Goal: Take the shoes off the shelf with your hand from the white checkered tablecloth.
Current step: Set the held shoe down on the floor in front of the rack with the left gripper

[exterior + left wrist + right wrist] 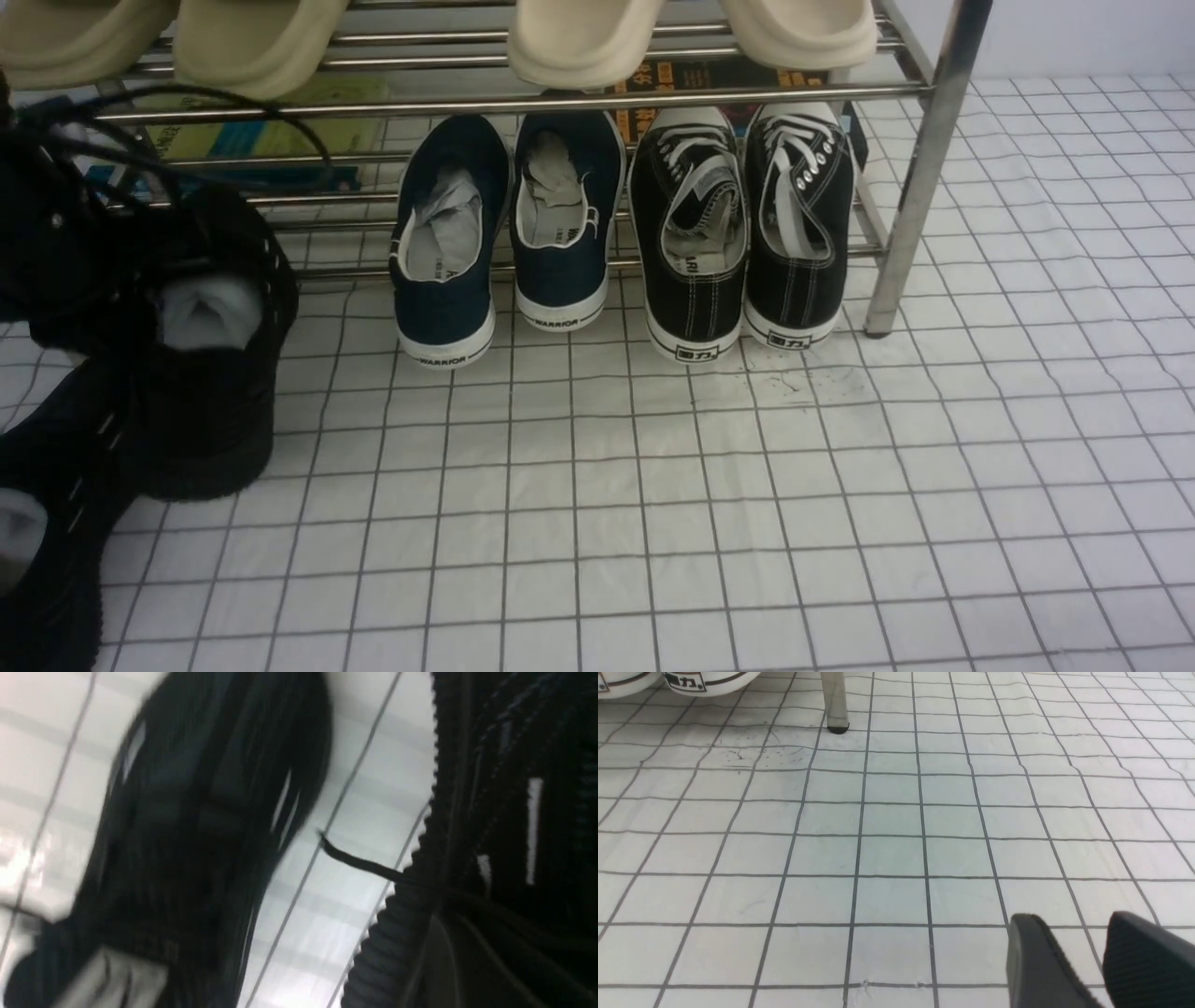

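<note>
Left gripper [56, 233] jaws closed, apparently on one black knit shoe [210, 373], frame left; right gripper [1104, 961] ribbed jaws narrowly parted, empty, over gridded tablecloth [747, 523].

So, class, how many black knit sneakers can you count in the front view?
2: one black knit sneaker at the left, off the shelf, above the tablecloth; the other nearer, at the bottom left corner, partly cropped.

- "WARRIOR" stands in dark letters on the white heel strips of both navy sneakers [504, 238].
- The black canvas sneakers [742, 233] carry boxed heel labels with characters, too small to read surely.
- Book covers [709, 79] behind: print illegible.
</note>
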Available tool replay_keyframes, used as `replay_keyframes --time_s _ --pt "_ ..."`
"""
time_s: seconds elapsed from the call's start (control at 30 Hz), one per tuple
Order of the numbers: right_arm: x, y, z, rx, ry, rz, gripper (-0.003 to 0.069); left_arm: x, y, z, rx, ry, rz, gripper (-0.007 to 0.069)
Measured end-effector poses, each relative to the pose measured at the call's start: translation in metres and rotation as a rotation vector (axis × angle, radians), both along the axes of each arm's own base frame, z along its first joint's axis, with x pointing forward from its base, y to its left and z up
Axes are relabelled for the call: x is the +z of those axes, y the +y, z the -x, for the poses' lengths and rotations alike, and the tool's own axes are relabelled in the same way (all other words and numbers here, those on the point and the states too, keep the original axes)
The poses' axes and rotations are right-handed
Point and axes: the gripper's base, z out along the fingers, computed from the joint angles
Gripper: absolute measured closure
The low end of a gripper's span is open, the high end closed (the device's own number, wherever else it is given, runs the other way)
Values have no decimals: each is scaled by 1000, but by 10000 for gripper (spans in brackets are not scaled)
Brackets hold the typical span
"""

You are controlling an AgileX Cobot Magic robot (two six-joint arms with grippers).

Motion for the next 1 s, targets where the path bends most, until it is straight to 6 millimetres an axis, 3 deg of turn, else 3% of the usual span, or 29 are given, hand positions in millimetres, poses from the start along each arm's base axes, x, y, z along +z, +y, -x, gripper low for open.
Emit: replay_keyframes --time_s 0.2,0.57,0.8,0.93,1.0 --pt "0 0 0 0 0 0 420 -28 -17 26 -52 113 7 591" --pt "0 0 0 0 0 0 420 -47 -14 39 -61 136 -17 589" --pt "0 0 0 0 0 0 420 -35 -8 45 -50 105 -82 539" --pt "0 0 0 0 0 0 420 -16 -5 56 -44 64 -112 454" --pt "0 0 0 0 0 0 420 0 -5 66 -40 16 -115 372"
